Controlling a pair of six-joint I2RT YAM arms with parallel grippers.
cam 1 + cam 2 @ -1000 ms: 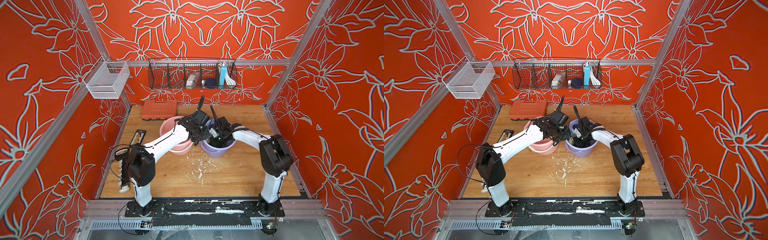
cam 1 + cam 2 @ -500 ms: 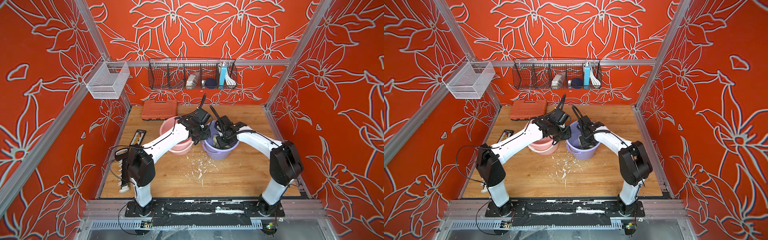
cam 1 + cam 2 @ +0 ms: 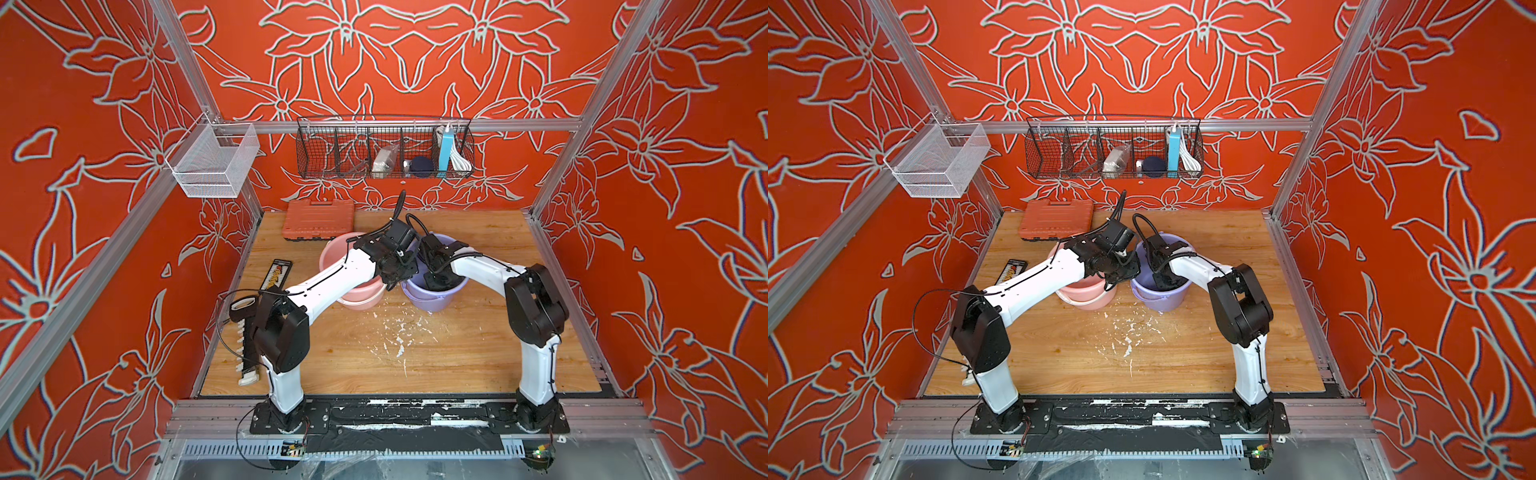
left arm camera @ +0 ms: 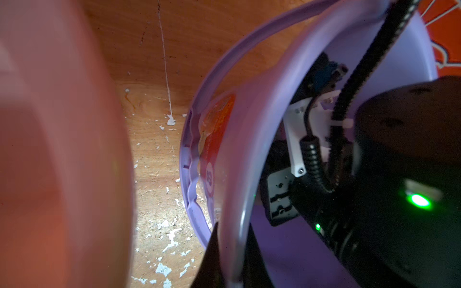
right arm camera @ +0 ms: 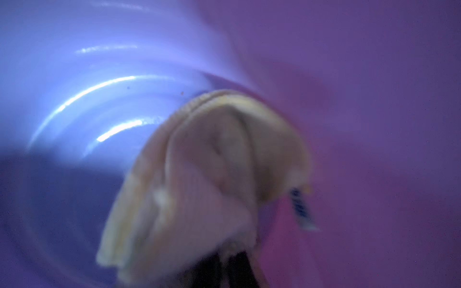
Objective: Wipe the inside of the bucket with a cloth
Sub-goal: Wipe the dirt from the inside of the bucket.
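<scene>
Right gripper (image 5: 232, 264) clenched on cloth (image 5: 212, 174) inside purple bucket (image 3: 432, 300), cloth ahead of jaws toward wall (blurred); left gripper (image 4: 232, 251) pinches rim.

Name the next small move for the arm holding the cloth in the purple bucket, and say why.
Probably sweep the cloth sideways along the inner wall of the purple bucket. The right gripper is shut on the cloth deep inside, and the left gripper pinches its rim, steadying it for a wiping stroke.
</scene>
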